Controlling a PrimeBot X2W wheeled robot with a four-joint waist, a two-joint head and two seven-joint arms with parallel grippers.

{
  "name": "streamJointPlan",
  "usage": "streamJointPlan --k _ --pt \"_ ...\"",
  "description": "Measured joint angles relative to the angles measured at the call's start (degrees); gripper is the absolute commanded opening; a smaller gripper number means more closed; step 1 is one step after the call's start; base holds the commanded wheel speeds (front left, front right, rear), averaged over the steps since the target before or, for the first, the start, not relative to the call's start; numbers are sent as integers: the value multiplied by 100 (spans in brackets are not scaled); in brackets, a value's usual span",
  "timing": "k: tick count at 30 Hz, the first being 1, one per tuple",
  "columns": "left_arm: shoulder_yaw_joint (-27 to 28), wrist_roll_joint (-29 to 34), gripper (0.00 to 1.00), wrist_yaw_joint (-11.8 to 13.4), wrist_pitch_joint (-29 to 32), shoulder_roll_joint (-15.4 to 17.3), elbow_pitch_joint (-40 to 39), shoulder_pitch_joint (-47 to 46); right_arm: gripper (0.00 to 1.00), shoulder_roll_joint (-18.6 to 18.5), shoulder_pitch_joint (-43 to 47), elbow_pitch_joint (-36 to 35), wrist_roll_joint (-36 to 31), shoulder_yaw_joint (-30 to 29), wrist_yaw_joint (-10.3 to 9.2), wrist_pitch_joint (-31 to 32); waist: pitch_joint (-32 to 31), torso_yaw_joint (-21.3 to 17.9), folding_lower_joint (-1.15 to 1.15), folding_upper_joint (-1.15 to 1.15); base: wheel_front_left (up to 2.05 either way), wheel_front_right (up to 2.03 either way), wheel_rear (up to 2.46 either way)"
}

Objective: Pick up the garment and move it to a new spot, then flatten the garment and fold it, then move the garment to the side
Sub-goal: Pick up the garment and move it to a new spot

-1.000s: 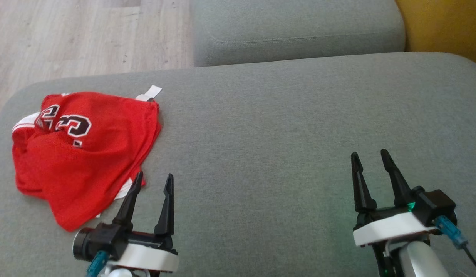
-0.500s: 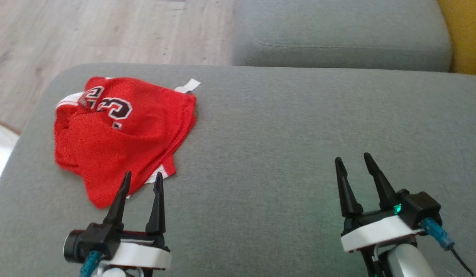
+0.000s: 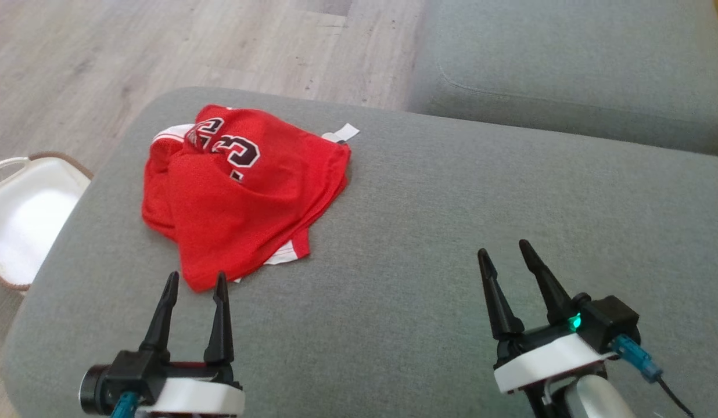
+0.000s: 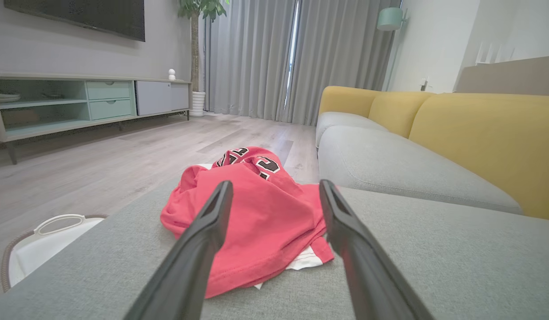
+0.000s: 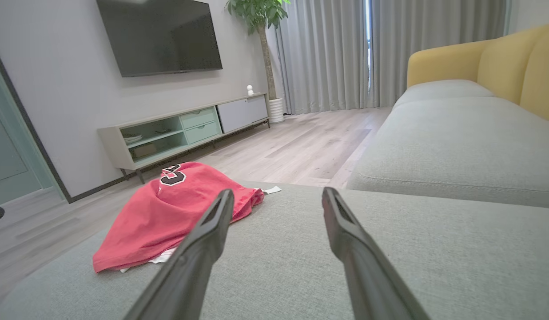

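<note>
- Grippers: left gripper (image 3: pixel 196 276) and right gripper (image 3: pixel 503 248) both spread wide, holding nothing.
- Garment (image 3: pixel 243 197): red mesh jersey, crumpled on grey cushion (image 3: pixel 452 203), just ahead of the left fingertips, well off to the right gripper's left.
- Handling, my guess: light, limp, will sag. Pinch the near hem corner or a raised fold.
- Basket (image 3: pixel 28 203): white, on floor (image 3: pixel 103 58) left of the left gripper; visible part looks empty.
</note>
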Motion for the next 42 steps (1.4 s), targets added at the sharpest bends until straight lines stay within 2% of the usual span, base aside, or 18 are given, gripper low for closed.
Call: streamJointPlan --k 8,22,27,32,37,42 --pt "13 45 100 0 0 0 -27 7 100 0 10 1 49 56 0 0 -61 137 0 0 0 0 0" --pt "211 110 100 -19 0 56 -82 -108 100 0 -6 -18 30 21 0 0 219 2 0 0 0 0 0" --pt "233 187 100 -140 25 515 197 -1039 100 0 -103 -101 -114 -135 0 0 584 -97 0 0 0 0 0" --pt "-21 178 100 -243 603 1187 770 -2581 100 -4 -454 -223 -281 -313 0 0 1043 -220 1 0 0 0 0" --pt "-901 -256 100 -289 1484 1736 1634 -3794 100 -12 -708 -277 -324 -423 0 0 1491 -399 2 0 0 0 0" --pt "-1736 -1031 100 -288 2369 2201 2719 -4512 100 -16 -880 -311 -365 -532 0 0 1857 -701 2 0 0 0 0"
